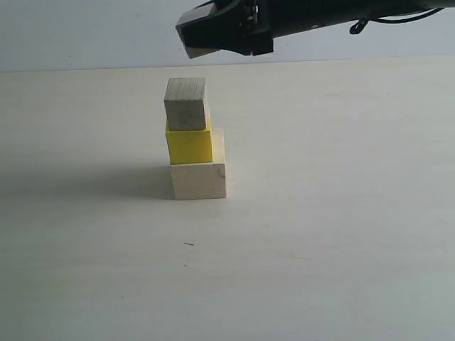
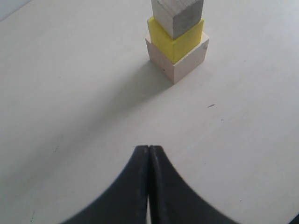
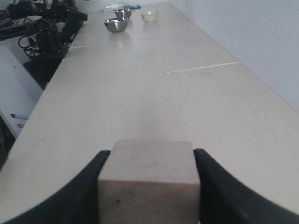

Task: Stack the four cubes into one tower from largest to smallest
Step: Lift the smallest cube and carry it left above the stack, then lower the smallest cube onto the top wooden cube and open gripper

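Pale wooden table [image 1: 341, 249], plain wall behind. Three-cube stack mid-table: large pale cube [image 1: 198, 180] at bottom, yellow cube [image 1: 189, 145] on it, medium wood cube [image 1: 186, 104] on top. Overhead, slightly to side, right gripper [image 3: 150, 155], fingers pinching small wood cube [image 3: 148, 186]. Back from stack, left gripper [image 2: 149, 149], fingers pressed together, nothing between.
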### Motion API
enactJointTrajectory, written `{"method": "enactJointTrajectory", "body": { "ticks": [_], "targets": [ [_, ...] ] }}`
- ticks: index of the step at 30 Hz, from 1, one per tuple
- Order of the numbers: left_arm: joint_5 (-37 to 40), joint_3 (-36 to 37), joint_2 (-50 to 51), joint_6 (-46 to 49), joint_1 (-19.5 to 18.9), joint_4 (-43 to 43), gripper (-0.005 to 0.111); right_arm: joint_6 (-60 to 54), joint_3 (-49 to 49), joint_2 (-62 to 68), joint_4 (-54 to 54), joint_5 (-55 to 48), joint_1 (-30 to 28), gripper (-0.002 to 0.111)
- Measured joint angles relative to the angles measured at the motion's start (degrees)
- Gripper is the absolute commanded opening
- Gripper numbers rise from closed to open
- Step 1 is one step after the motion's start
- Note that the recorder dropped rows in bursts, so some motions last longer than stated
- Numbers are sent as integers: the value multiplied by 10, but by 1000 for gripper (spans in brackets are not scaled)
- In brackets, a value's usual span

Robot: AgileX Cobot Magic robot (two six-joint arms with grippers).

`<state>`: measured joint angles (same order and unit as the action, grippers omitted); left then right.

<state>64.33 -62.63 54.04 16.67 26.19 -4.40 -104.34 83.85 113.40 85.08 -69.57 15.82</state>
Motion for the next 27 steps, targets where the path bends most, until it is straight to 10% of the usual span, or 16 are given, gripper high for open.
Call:
{"method": "enactJointTrajectory", "body": {
  "ticks": [27],
  "targets": [
    [0, 0, 0, 2, 0, 4, 0, -154, -83, -13, 59, 0, 28, 0]
  ]
}}
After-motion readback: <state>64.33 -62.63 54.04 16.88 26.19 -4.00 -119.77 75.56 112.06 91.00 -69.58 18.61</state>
